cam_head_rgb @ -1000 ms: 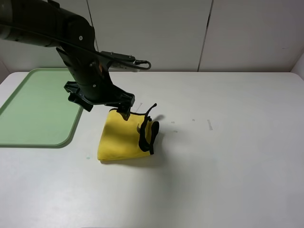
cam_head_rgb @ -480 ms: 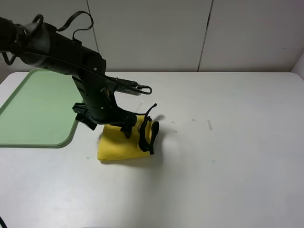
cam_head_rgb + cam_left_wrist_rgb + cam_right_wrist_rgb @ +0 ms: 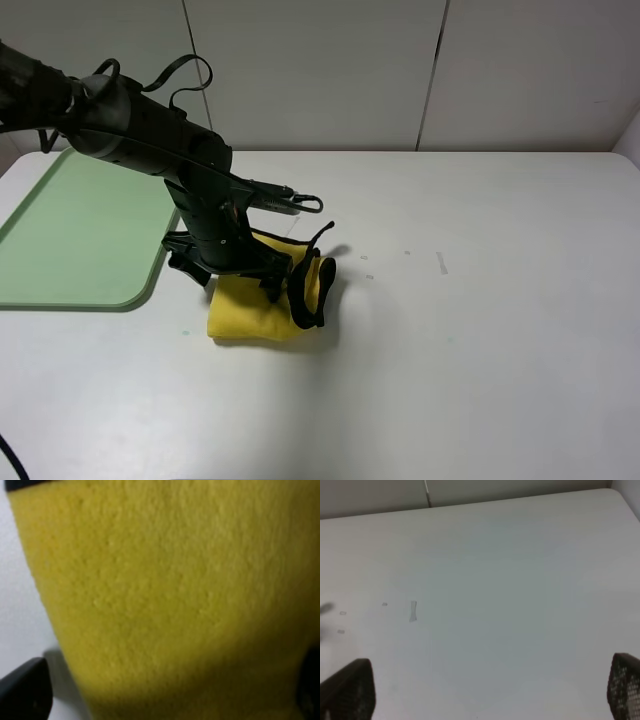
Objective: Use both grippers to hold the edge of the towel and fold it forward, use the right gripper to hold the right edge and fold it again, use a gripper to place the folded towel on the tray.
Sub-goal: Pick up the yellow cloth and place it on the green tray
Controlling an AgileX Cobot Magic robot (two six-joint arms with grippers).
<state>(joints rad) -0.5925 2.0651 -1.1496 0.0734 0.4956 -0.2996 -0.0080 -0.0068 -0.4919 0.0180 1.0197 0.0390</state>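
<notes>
While the black left gripper (image 3: 240,275) straddles the folded bright-yellow microfibre towel (image 3: 250,308) at centre-left, jaws spread, it should pinch all layers squarely.

The towel (image 3: 170,595) is a fuzzy, nubbly cloth, totally matt, with a smoother black fabric edge (image 3: 300,300). The tray (image 3: 80,230) looks like smooth plastic with a soft sheen. The surface (image 3: 480,330) is a smooth matt white laminate. The left gripper (image 3: 232,272) reads as semi-gloss black plastic.
</notes>
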